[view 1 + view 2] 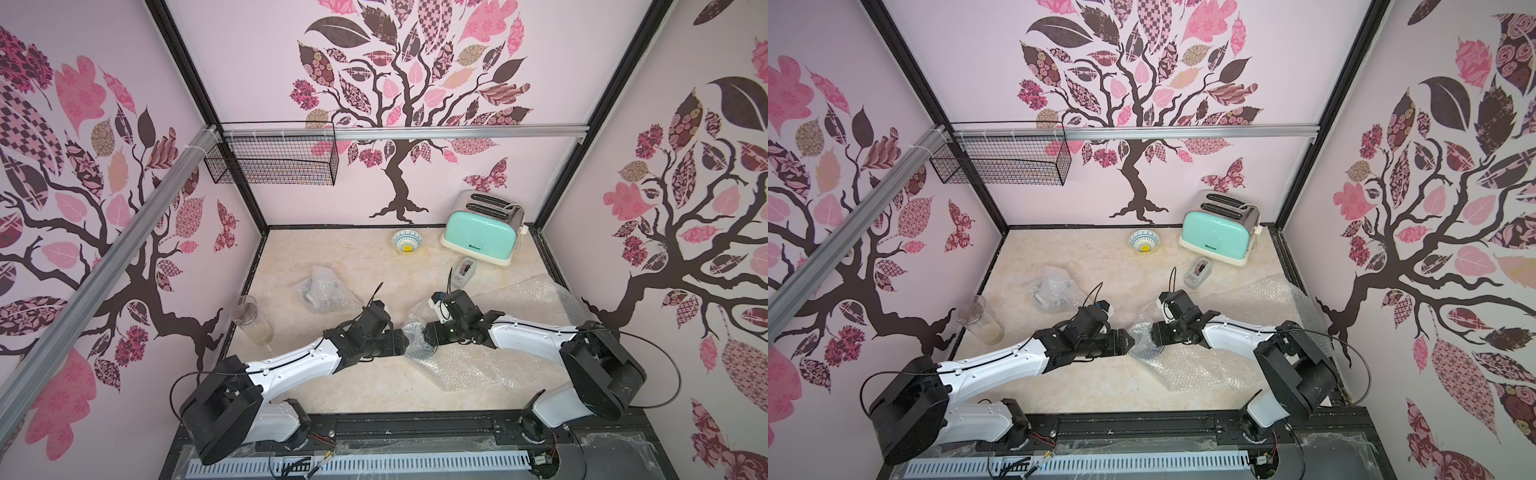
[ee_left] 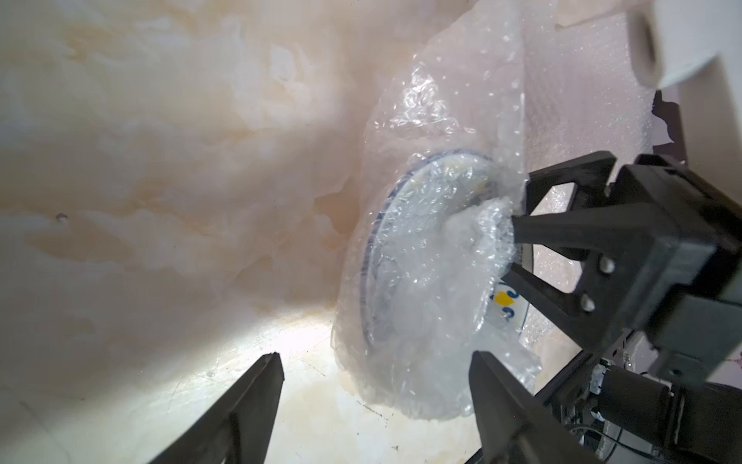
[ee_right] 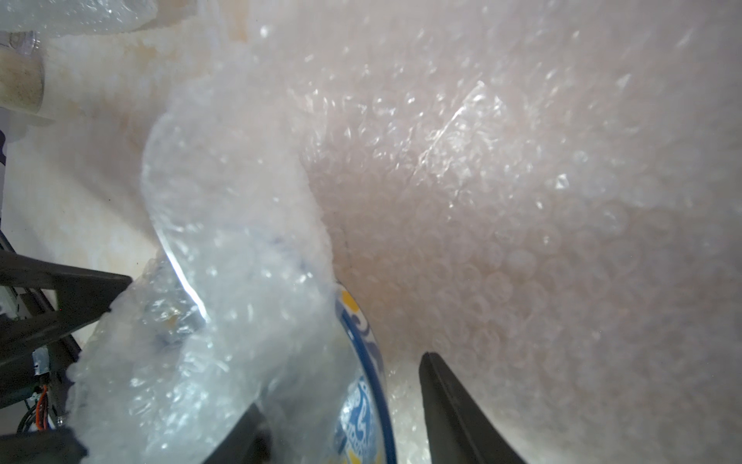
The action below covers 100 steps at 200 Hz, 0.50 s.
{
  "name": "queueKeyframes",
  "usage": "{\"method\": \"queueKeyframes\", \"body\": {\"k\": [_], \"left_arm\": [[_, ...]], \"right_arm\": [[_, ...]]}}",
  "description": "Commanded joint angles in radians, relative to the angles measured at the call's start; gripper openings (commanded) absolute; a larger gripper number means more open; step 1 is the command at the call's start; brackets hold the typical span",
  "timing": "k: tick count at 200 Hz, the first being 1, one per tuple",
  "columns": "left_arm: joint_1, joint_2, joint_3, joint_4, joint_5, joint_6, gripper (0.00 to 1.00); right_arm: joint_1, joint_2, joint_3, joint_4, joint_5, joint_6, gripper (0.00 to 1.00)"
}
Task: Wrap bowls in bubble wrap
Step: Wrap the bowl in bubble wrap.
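**Second bowl mid-wrap, one waiting**

In both top views a crumpled bundle (image 1: 326, 291) is lying left of centre, likely one bowl finished. A bare bowl (image 1: 407, 242) is waiting at the back. The half-covered bowl (image 3: 361, 405) is resting at frame centre on the counter (image 1: 353, 386), with bubble wrap (image 2: 425, 321) bunching over it. The left gripper (image 2: 375, 357) is standing spread beside the wrap, holding nothing. The right gripper (image 3: 341, 381) is straddling the bowl's rim and the bunched wrap; whether it is pinching, I cannot tell.
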Motion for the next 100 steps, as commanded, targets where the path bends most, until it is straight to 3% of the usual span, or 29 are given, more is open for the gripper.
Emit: {"method": "queueKeyframes", "body": {"k": [1,100], "left_arm": [[0.017,0.013,-0.007,0.109,0.022,-0.095,0.81],[0.019,0.279,0.042,0.262,0.150,-0.151,0.82]], "right_arm": [[0.001,-0.015,-0.014,-0.007,0.008,-0.005,0.52],[0.004,-0.015,-0.027,0.006,-0.005,0.000,0.51]]}}
